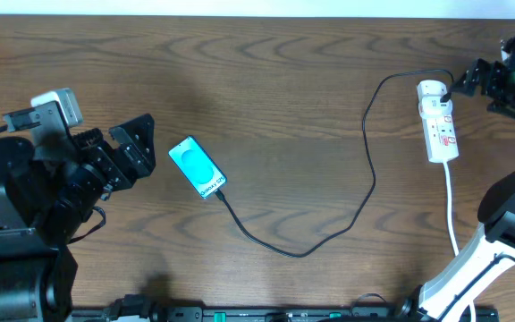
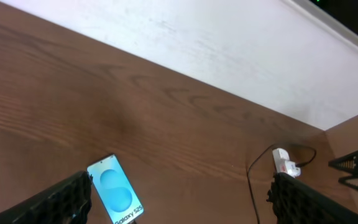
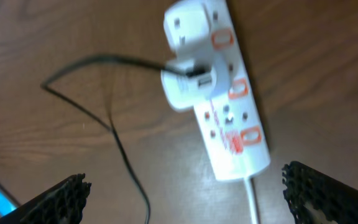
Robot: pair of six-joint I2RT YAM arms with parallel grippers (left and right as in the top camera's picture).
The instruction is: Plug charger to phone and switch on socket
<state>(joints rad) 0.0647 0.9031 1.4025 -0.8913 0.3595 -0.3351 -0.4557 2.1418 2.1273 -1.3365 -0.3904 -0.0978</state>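
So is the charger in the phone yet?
Looks plugged in: overhead, the charger tip ends right at the phone lower edge, in line with it. Full seating is too small to confirm.

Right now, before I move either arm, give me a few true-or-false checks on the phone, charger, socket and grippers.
1. The phone lies screen up. True.
2. The left gripper grips the phone. False: it is open, beside the phone.
3. The charger runs from a white adapter on the socket. True.
4. The right gripper is shut on the socket. False: it is open, near the socket's rounded end.
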